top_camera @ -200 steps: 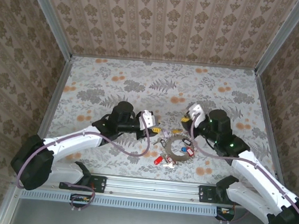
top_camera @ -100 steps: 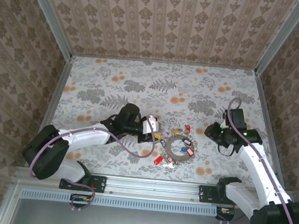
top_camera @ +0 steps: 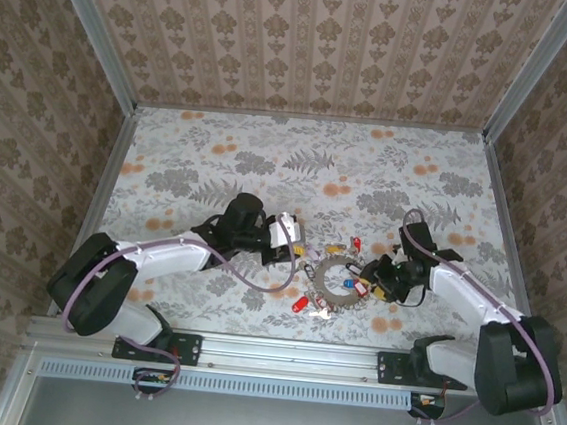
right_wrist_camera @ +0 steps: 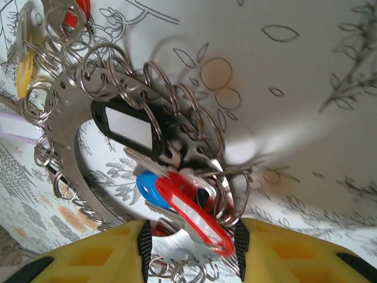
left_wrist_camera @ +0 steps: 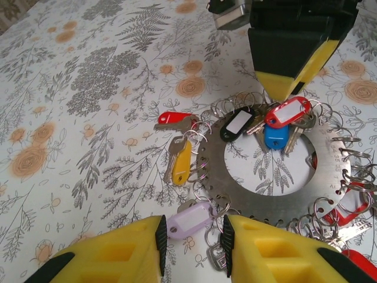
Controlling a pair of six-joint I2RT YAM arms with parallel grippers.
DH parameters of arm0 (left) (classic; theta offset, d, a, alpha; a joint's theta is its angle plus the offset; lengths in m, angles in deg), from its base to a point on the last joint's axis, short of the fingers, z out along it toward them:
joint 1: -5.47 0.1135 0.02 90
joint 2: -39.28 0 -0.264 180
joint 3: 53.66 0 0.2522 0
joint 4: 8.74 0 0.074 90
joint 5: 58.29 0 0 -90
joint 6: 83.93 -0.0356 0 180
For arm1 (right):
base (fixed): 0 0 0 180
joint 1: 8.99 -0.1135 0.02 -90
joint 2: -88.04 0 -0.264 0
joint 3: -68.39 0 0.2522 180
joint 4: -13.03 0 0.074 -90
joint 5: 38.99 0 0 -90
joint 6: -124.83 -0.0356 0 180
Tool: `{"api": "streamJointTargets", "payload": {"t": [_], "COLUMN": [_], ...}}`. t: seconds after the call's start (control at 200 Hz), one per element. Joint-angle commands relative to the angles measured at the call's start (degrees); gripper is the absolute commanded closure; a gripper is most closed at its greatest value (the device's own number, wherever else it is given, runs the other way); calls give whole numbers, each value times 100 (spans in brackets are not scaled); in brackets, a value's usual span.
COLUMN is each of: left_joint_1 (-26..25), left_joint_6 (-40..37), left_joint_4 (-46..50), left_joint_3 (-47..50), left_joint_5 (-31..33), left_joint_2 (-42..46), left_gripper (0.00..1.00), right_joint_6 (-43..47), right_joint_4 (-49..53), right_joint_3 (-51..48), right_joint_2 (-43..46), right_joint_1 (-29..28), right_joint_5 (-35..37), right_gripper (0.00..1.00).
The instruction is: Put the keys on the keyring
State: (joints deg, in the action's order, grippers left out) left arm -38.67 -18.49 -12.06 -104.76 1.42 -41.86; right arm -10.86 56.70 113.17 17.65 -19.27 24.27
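The keyring (left_wrist_camera: 259, 203) is a flat grey metal disc with a round hole, lying near the table's front centre (top_camera: 324, 277). Keys hang from small split rings round its rim: a red key (left_wrist_camera: 172, 119), a yellow one (left_wrist_camera: 181, 168), a black tag (left_wrist_camera: 238, 124), a red tag (left_wrist_camera: 287, 112), a blue key (left_wrist_camera: 275, 137) and a lilac tag (left_wrist_camera: 189, 219). My left gripper (left_wrist_camera: 194, 236) sits at the ring's left rim (top_camera: 298, 249), its pads hovering above the lilac tag. My right gripper (right_wrist_camera: 191, 242) is open astride the red tag (right_wrist_camera: 194, 215), the blue key (right_wrist_camera: 150, 186) and the ring's right rim (top_camera: 382, 282).
The floral tablecloth (top_camera: 268, 161) covers the table, with patterned walls on three sides and a metal rail (top_camera: 280, 351) along the front edge. More red tags (top_camera: 302, 303) lie at the ring's near side. Both grippers face each other across the ring.
My right arm has swung back from the right side to the ring, and its gripper now straddles the right rim. The left gripper has barely moved.
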Motion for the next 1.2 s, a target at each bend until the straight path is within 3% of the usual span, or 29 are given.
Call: {"api": "streamJointTargets", "payload": {"t": [0.0, 0.33, 0.59, 0.935, 1.195], "left_joint_1": [22, -39, -338, -623, -715], "left_joint_6": [230, 363, -221, -372, -870], "left_joint_4": [-120, 32, 198, 62, 48], "left_joint_3": [129, 333, 84, -549, -750], "left_joint_5": [110, 154, 232, 180, 25], "left_joint_2": [168, 363, 72, -894, -1420], "left_gripper": [67, 67, 66, 66, 66], "right_joint_6": [-101, -115, -29, 981, 1187], "right_joint_4": [-476, -846, -1104, 600, 1287], "right_joint_3": [133, 743, 1127, 1388, 1466], "right_joint_2": [-309, -1075, -1578, -711, -846], "right_joint_1": [-57, -609, -767, -492, -984], "right_joint_5": [-311, -293, -296, 683, 949], "right_gripper": [55, 55, 56, 57, 58]}}
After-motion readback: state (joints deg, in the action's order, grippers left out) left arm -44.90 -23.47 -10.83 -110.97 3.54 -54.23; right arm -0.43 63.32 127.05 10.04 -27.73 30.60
